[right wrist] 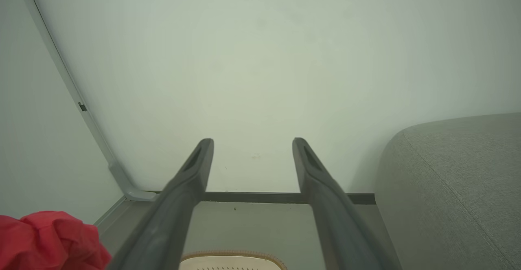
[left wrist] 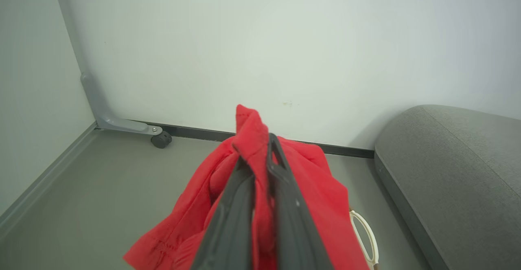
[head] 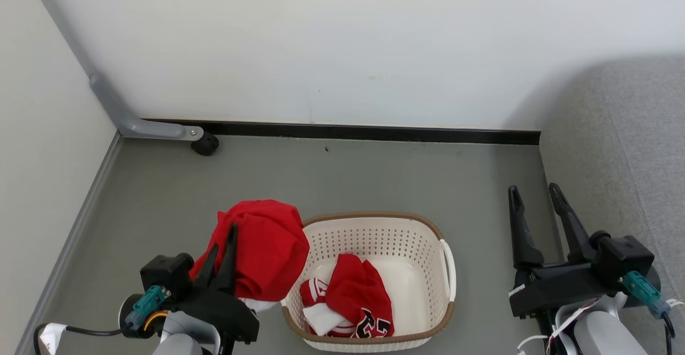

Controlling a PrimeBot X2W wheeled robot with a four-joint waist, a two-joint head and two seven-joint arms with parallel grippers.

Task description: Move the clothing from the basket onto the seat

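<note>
Pinched by just a fold in the left gripper's jaws beside the basket, the plain red garment could slip to the floor on the swing across to the seat; the jersey lies inside the basket, and the right gripper's jaws are spread and empty.

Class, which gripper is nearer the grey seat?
Right. The right gripper hangs open beside the seat; the left gripper, shut on a red garment, is left of the basket.
</note>
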